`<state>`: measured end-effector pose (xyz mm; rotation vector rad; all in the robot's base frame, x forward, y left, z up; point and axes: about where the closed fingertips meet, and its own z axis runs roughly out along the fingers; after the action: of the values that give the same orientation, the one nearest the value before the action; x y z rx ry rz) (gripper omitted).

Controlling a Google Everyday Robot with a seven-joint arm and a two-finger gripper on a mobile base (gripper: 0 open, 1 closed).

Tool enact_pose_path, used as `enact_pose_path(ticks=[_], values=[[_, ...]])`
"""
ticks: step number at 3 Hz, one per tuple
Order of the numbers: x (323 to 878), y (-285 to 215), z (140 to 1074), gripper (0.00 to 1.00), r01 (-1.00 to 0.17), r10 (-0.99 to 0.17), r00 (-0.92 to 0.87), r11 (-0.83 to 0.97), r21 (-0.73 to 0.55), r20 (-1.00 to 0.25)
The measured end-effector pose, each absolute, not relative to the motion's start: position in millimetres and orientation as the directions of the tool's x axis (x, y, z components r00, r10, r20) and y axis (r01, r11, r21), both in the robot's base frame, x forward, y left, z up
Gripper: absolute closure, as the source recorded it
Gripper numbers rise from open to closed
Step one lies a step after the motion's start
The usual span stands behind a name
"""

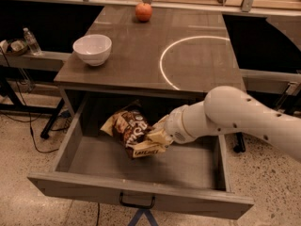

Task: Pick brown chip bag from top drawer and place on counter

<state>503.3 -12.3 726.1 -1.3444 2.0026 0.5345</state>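
Note:
The brown chip bag [131, 132] is crinkled, dark brown with tan ends, and hangs tilted above the floor of the open top drawer [141, 200], near its middle. My gripper [159, 134] reaches in from the right on a white arm and is shut on the bag's lower right end. The bag hides most of the fingers. The counter [136, 55] lies directly above the drawer, with a thin white circle line [162, 62] on its right half.
A white bowl [92, 49] stands on the counter's left side and a red apple [144, 11] at its far edge. A water bottle [32, 41] stands on a ledge at the left. The drawer's black handle [137, 202] faces the front.

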Motion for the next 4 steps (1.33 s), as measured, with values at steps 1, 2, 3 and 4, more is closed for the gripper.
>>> enact_pose_path(ticks=[1, 2, 3, 4], values=[[509.3, -39.2, 768.2, 1.00, -0.910, -0.719, -0.205, 0.390, -0.141, -0.664], [507.2, -71.9, 821.1, 1.00, -0.892, -0.829, -0.188, 0.369, -0.262, -0.526], [501.4, -102.7, 871.5, 1.00, -0.867, -0.909, -0.212, 0.344, -0.361, -0.358], [493.3, -135.7, 920.2, 1.00, -0.828, -0.946, -0.260, 0.322, -0.459, -0.196]])
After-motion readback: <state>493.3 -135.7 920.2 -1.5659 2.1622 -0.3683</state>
